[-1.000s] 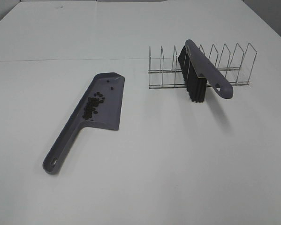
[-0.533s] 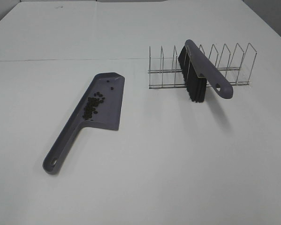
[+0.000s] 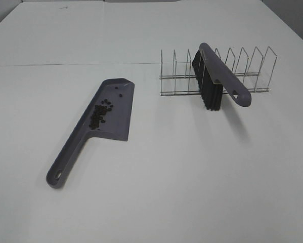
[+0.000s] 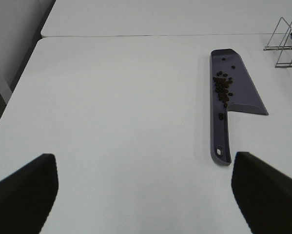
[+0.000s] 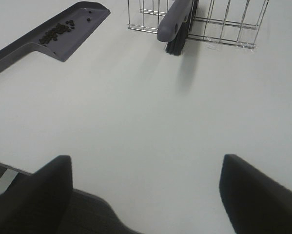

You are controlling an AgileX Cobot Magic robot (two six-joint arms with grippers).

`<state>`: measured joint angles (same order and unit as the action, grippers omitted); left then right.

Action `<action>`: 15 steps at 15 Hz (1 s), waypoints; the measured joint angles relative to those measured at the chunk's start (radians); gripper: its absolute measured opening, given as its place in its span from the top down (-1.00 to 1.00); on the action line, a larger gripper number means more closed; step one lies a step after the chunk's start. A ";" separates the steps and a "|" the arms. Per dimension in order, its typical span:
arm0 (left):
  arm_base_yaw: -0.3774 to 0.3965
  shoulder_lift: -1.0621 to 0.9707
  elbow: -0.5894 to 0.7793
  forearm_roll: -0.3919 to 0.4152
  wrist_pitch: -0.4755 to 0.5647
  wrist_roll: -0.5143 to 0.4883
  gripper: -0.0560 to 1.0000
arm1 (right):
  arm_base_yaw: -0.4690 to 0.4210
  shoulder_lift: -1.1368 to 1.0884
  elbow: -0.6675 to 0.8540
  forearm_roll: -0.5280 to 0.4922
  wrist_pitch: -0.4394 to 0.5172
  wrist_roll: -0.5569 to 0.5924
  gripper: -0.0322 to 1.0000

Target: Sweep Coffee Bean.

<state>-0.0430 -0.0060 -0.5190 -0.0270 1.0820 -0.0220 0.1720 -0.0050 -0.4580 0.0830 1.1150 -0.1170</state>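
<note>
The coffee beans (image 3: 99, 114) lie in a small dark heap inside the grey-purple dustpan (image 3: 118, 120), which rests flat on the white table left of centre, handle toward the front. A matching brush (image 3: 221, 75) with black bristles leans in the wire rack (image 3: 177, 93) at the back right. Neither gripper appears in the exterior high view. In the left wrist view my left gripper (image 4: 146, 195) is open and empty, well short of the dustpan (image 4: 244, 97) and beans (image 4: 223, 87). My right gripper (image 5: 146, 195) is also open and empty, at the table's front edge, far from the brush (image 5: 174, 19).
The white table (image 3: 191, 177) has a seam across its back. The right wrist view shows the table's front edge and dark floor beyond its corner. The rack (image 5: 223, 41) has several upright wire dividers beside the brush.
</note>
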 joint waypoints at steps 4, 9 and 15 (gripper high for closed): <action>0.000 0.000 0.000 0.002 0.000 0.000 -0.78 | -0.006 0.000 0.000 -0.037 0.000 -0.001 -0.48; 0.000 0.000 0.000 0.003 0.000 0.000 -0.78 | -0.088 0.000 0.000 -0.045 0.000 -0.001 -0.48; 0.000 0.000 0.000 0.003 0.000 0.000 -0.78 | -0.090 0.000 0.000 -0.044 0.000 -0.001 -0.48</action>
<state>-0.0430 -0.0060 -0.5190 -0.0240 1.0820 -0.0220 0.0820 -0.0050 -0.4580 0.0390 1.1150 -0.1180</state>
